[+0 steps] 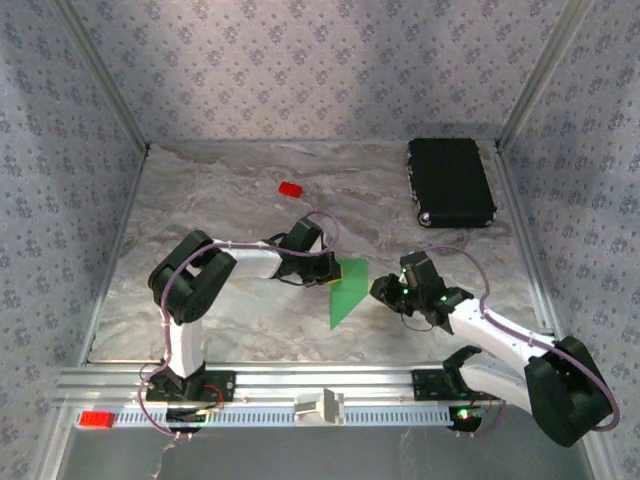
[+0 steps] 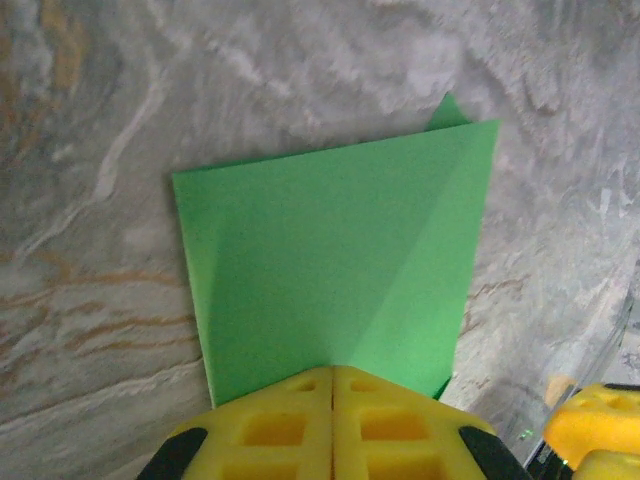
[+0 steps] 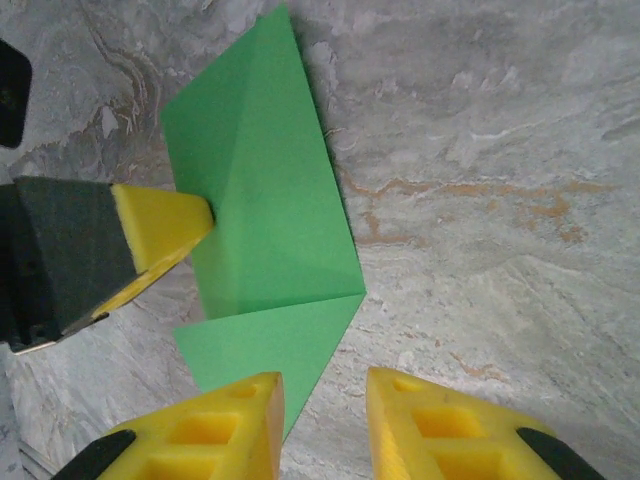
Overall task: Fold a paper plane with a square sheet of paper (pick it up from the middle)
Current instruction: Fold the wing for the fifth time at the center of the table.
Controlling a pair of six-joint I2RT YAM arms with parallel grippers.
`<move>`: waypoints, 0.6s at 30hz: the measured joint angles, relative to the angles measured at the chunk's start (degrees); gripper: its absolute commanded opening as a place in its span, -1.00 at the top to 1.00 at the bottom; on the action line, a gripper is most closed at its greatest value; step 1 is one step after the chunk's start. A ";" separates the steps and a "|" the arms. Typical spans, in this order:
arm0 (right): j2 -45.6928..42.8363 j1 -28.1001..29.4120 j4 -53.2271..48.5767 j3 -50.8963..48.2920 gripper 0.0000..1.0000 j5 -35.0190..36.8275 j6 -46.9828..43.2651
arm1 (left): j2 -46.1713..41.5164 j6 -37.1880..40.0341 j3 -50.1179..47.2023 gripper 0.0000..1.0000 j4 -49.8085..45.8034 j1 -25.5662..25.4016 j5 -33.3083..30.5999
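Where left fingers [image 2: 270, 430] pinch the green paper [image 2: 330, 270], its edge hides.

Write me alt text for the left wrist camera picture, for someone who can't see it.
The left arm's yellow fingers, closed together at the bottom, pinch the near edge of a folded green paper lying on a grey marbled table. The right arm's yellow finger shows at lower right.

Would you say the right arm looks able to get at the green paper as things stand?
Probably yes: the right arm's jaws stand open right at the folded green paper's free corner, with nothing between. The left arm only pinches the opposite edge.
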 measured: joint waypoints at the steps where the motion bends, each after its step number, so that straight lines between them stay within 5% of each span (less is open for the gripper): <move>1: 0.26 -0.02 0.00 0.11 0.34 -0.24 -0.09 | 0.00 0.02 -0.74 0.88 0.94 0.09 0.72; 18: 15.08 -2.60 0.85 7.76 0.26 -5.18 -3.43 | 0.07 0.24 -4.39 0.89 6.27 2.34 8.79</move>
